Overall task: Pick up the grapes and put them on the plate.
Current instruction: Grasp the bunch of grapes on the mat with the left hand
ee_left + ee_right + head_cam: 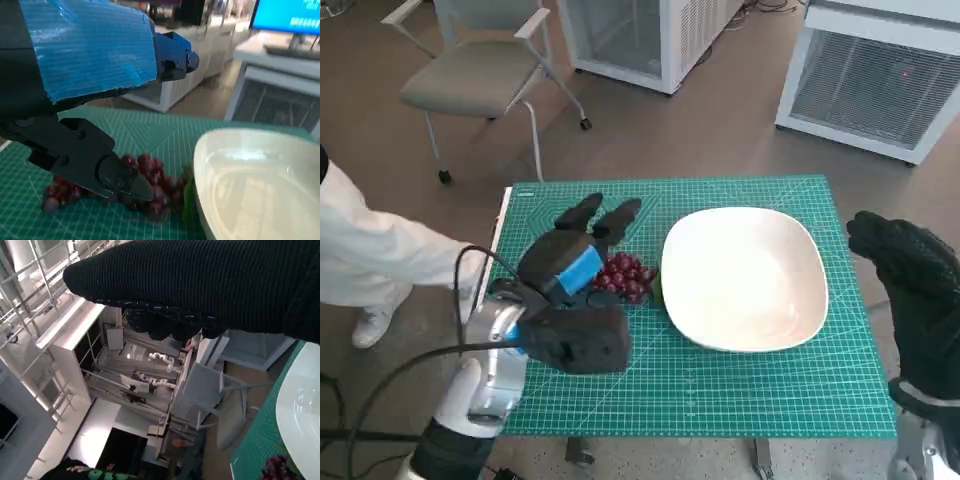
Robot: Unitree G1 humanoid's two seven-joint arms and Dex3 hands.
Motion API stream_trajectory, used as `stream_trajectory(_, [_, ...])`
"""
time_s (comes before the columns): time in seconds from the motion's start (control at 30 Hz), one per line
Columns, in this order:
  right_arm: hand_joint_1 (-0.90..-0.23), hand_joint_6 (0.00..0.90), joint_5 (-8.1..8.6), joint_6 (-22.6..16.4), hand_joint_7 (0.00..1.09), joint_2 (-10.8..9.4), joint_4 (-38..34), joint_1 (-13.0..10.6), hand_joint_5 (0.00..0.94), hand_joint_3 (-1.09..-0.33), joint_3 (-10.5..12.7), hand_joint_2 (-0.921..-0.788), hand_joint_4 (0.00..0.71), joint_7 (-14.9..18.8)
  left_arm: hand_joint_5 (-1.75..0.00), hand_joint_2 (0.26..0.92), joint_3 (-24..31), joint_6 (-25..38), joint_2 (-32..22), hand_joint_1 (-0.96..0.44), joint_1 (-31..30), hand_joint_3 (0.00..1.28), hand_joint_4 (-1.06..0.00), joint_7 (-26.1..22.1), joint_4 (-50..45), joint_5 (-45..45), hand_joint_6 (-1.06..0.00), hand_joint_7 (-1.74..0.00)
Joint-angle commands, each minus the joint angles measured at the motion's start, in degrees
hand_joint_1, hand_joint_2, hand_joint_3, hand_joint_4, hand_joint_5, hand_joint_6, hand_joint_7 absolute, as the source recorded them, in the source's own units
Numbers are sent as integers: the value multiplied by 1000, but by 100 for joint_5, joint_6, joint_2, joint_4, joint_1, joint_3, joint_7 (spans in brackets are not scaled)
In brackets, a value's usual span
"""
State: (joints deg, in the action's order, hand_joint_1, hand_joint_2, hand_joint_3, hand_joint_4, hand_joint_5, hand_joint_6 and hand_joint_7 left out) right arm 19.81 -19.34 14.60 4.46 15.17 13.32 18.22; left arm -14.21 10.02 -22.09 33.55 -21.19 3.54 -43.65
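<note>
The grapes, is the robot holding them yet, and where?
Not yet. The bunch of dark red grapes lies on the green mat, with the blue-taped left hand over it, fingers apart. The gloved right hand holds nothing.

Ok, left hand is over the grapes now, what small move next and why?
Probably lower the left hand slightly and close its fingers around the grapes. The bunch lies on the green mat beside the empty white plate, under open fingers that grip nothing yet.

green cutting mat [720, 390], grey chair [480, 70], white cabinets [880, 75]
</note>
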Motion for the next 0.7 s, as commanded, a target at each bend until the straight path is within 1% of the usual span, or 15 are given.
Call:
stream_trajectory(0.03, [-617,-1,-61,55,670,39,-19,-35,8,-694,-4,-921,355,27,1,714,-183,303,-2,-216,185,1,1,-174,-55,-150,-152,-16])
stream_trajectory(0.4, [-609,-1,-38,55,667,32,-41,-42,7,-699,5,-921,353,9,1,715,-506,794,58,-184,542,1,1,-486,217,-219,-173,-15])
stream_trajectory(0.7, [-610,-1,-75,65,675,17,-11,-44,8,-702,-2,-921,356,-41,1,715,-745,949,84,-176,961,1,1,-613,912,-167,-177,-12])
